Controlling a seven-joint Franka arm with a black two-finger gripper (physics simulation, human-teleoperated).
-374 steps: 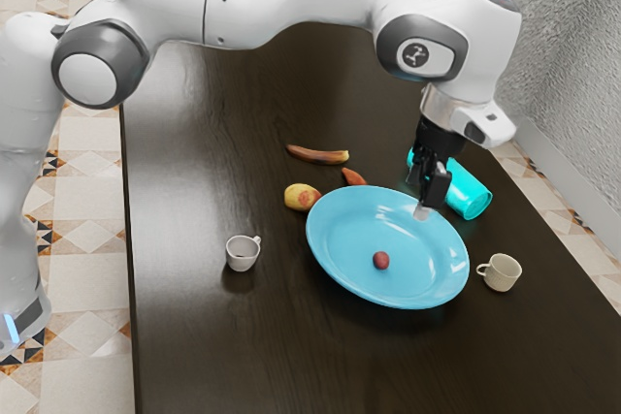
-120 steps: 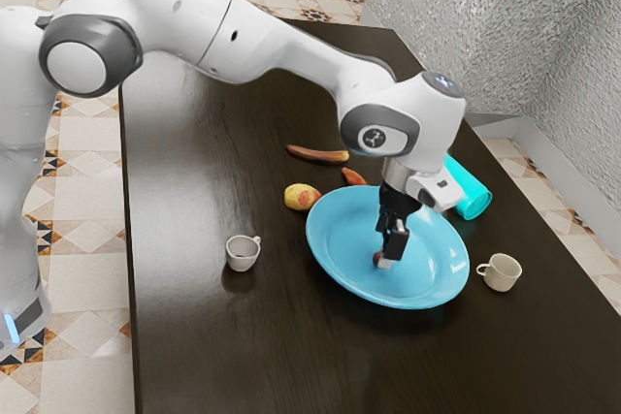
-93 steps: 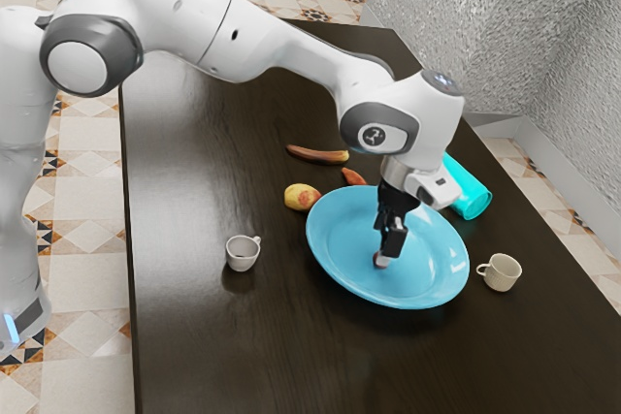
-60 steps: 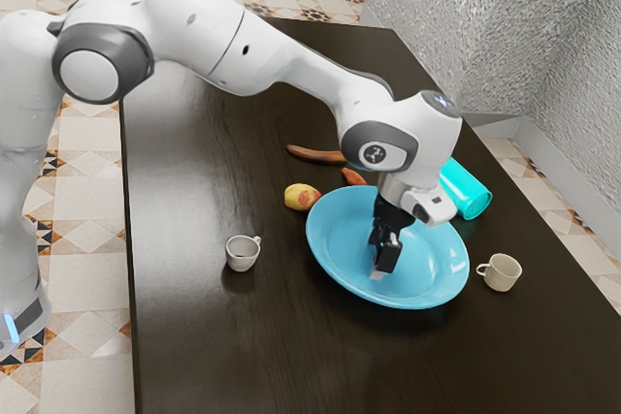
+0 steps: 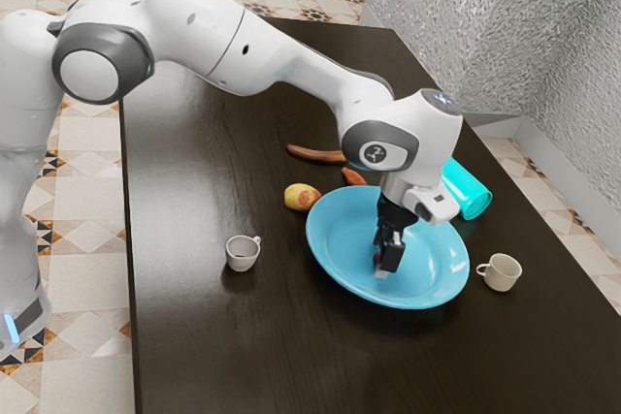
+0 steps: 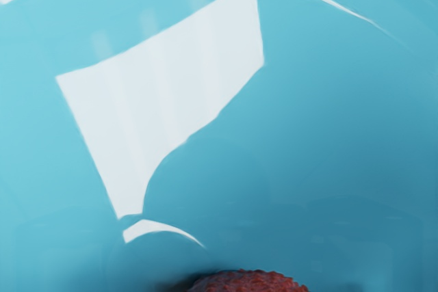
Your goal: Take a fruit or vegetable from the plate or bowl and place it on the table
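Reddish round fruit (image 6: pixel 250 282) remains within the blue plate (image 5: pixel 435 261), at the gripper (image 5: pixel 382 266), which has moved since the earliest view from beside the plate's rim down to its middle and, over the last half second, shifted slightly toward the exterior view's right. Whether the gripper is wide, narrow or holding the fruit cannot be determined. Assessment: approach made, grasp unconfirmed; a secure hold should precede lifting and transfer to the table (image 5: pixel 194 346).
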